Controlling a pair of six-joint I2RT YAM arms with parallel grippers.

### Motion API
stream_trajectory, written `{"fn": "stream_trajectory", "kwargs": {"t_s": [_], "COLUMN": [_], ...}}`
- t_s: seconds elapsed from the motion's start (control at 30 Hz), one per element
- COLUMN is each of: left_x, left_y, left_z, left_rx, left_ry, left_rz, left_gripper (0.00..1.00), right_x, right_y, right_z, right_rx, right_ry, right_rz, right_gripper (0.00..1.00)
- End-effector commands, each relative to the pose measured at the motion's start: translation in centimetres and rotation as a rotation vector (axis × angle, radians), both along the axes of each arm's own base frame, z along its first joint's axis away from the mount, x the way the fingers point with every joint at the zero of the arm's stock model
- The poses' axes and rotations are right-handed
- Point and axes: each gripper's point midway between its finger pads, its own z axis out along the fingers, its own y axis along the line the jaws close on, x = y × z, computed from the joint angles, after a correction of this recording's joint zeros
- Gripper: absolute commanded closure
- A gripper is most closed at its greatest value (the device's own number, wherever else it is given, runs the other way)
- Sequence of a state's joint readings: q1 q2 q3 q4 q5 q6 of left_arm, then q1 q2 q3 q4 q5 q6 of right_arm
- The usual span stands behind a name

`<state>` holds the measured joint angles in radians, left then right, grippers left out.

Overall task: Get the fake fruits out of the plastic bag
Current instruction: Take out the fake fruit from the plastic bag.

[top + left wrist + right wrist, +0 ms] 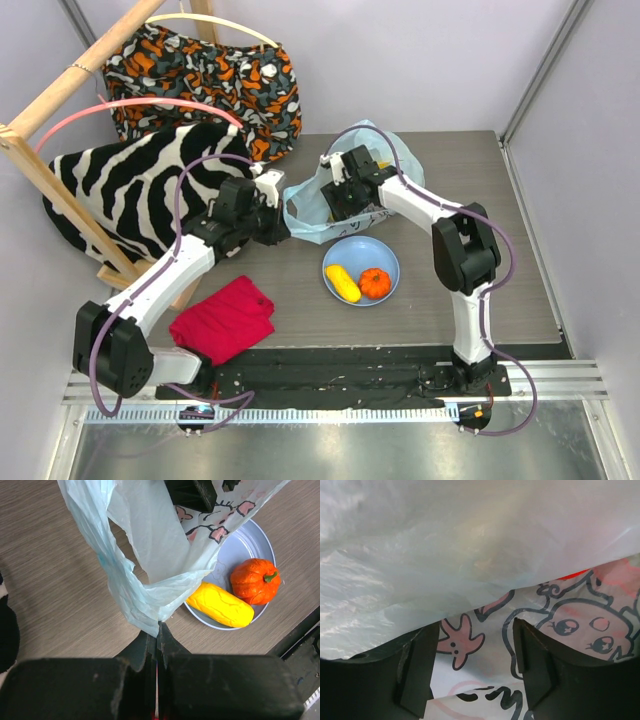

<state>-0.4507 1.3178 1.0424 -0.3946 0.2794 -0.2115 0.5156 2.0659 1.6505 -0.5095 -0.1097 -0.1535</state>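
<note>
The bag (305, 205) lies just behind the plate (388, 252), its edge pinched in my shut left gripper (159, 634). My right gripper (475, 650) stands partly open at its mouth, holding nothing I can see. If those jaws close on printed film instead of the red fruit (575, 574) showing through it, I could drag the bag over the plate and knock off the orange fruit (375, 283) and yellow piece (343, 282), or tear the thin pinch free.

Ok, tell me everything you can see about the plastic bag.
The plastic bag is thin, crinkly, light-blue translucent film printed with pink and black cartoon figures. It sits crumpled mid-table beside the blue plate. The left gripper is shut on its edge; the right gripper, jaws apart, is over the printed film. Something red shows faintly through it.
</note>
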Motion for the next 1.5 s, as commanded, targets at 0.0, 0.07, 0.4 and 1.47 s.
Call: {"fn": "stream_trajectory", "kwargs": {"t_s": [0.0,0.07,0.4,1.47], "left_x": [0.7,0.7,1.1,7.4], "left_y": [-0.8,-1.0,-1.4,-1.2], "left_z": [2.1,2.4,2.2,4.1], "left_rx": [-0.031,-0.046,-0.04,0.009], "left_ry": [-0.049,-0.043,-0.034,-0.206], "left_rz": [-0.017,-0.027,-0.039,0.044], "left_gripper": [1.0,1.0,1.0,1.0], "right_x": [2.1,2.5,6.1,-8.6], "right_y": [1.4,2.1,3.7,-9.2], "right_z": [2.7,2.2,-0.9,13.3], "right_rx": [0.069,0.105,0.058,-0.184], "right_ry": [-0.069,-0.052,-0.084,-0.113], "right_rz": [-0.06,-0.082,-0.097,0.423], "right_gripper": [0.31,0.27,0.62,0.89]}}
